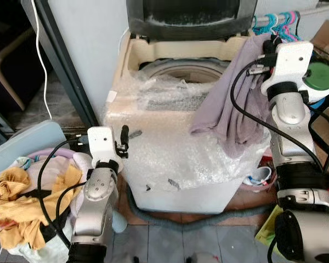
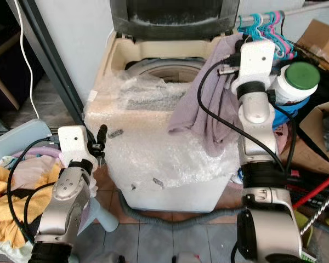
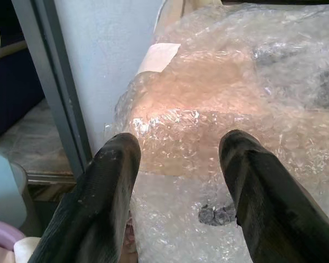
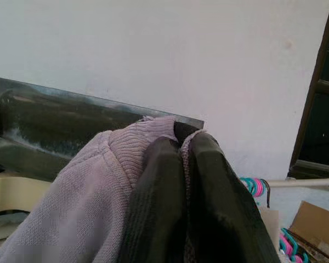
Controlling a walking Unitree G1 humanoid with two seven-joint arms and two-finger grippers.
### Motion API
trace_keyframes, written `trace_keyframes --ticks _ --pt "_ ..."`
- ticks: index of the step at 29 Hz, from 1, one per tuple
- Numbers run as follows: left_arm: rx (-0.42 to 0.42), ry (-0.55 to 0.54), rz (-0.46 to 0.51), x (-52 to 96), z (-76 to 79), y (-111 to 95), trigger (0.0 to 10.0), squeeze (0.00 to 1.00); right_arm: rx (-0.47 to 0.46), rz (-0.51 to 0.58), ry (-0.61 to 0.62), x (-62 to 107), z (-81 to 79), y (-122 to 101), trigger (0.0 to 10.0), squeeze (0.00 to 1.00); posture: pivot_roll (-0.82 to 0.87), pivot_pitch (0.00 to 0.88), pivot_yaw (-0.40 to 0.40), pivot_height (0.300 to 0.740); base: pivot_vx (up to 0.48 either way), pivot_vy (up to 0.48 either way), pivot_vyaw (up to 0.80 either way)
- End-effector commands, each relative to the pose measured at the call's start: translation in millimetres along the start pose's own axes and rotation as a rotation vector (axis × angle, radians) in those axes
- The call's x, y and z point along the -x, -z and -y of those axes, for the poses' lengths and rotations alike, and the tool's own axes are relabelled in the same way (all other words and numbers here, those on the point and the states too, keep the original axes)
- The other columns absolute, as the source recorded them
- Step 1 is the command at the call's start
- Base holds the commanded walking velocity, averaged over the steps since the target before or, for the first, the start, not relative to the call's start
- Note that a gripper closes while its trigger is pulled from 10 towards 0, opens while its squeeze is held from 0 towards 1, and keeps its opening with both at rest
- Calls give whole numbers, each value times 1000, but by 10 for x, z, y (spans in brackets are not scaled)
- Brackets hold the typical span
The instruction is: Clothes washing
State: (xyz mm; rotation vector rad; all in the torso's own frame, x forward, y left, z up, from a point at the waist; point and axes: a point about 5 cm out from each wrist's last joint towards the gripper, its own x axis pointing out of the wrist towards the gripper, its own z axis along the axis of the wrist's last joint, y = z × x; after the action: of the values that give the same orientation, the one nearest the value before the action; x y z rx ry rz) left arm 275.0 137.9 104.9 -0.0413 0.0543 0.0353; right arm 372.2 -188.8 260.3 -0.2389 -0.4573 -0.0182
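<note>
Lilac knit garment [image 1: 230, 104] hanging high over the front right corner of the washing machine [image 1: 170, 164], lifted so its length can clear the rim and drop into the open drum [image 1: 178, 71]. Pinched between the closed fingers of the right gripper [image 4: 185, 159], cloth bunched over the tips. Left gripper [image 3: 178, 164] low beside the bubble-wrapped front, fingers spread, holding nothing, likely kept out of the way. More laundry heaped in the basket [image 1: 22, 197] at far left, awaiting loading.
</note>
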Motion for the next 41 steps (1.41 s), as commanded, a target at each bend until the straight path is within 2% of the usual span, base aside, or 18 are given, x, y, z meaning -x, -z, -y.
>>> trace_keyframes --ticks 1,6,13,16,18,20,22,24,26,28,31,32,33,35,36,38,41 --pt "-25 -56 -44 73 -162 74 10000 0 -49 68 -80 -158 -155 -186 10000 0 6 50 24 740 274 0 0" --pt "-25 -94 -74 136 -258 118 10000 0 -74 90 -151 -290 -287 -277 10000 0 22 51 19 740 55 0 0" --pt "-42 -109 -63 178 -288 100 10000 0 -205 158 -284 -433 -582 -466 10000 0 51 53 5 740 0 0 0" --pt "-38 -106 -68 190 -262 92 10000 0 -324 102 -431 -342 -860 -320 10000 0 56 55 1 740 0 0 0" --pt "-36 -104 -67 191 -252 86 10000 0 -336 31 -573 -209 -1061 -162 10000 0 57 58 1 740 0 0 0" --pt "-35 -100 -71 195 -247 90 10000 0 -244 -53 -637 -107 -1179 16 10000 0 55 61 2 740 0 0 0" --pt "-35 -96 -75 197 -242 96 10000 0 -109 -140 -652 -17 -1234 212 10000 0 54 63 2 740 0 0 0" --pt "-36 -92 -77 200 -235 95 10000 0 -68 -171 -656 48 -1250 317 10000 0 55 65 2 740 0 0 0" --pt "-38 -87 -82 199 -227 97 10000 0 -132 -210 -629 65 -1227 369 10000 0 52 66 4 740 0 0 0" --pt "-39 -85 -85 201 -224 101 10000 0 -143 -221 -637 71 -1217 381 10000 0 54 67 5 740 0 0 0" --pt "-41 -82 -86 202 -215 103 10000 0 -73 -244 -589 -48 -1073 361 10000 0 56 65 3 740 0 0 0" --pt "-42 -81 -86 203 -209 100 10000 0 -37 -246 -535 -140 -963 326 10000 0 61 64 0 740 0 0 0" --pt "-42 -81 -86 203 -209 100 10000 0 -37 -246 -535 -140 -963 326 10000 0 61 64 0 740 0 0 0" --pt "-38 -89 -77 205 -196 86 10000 0 7 -182 -298 -480 -456 33 10000 0 68 68 -5 740 0 0 0" --pt "-38 -89 -77 205 -196 86 10000 0 7 -182 -298 -480 -456 33 10000 0 68 68 -5 740 0 0 0" --pt "-32 -99 -78 233 -199 82 10000 0 13 -117 -221 -657 -166 -245 10000 0 76 82 -10 740 0 0 0" --pt "-33 -101 -76 269 -203 75 10000 0 19 -93 -212 -723 -70 -374 10000 0 85 94 -16 740 0 0 0"
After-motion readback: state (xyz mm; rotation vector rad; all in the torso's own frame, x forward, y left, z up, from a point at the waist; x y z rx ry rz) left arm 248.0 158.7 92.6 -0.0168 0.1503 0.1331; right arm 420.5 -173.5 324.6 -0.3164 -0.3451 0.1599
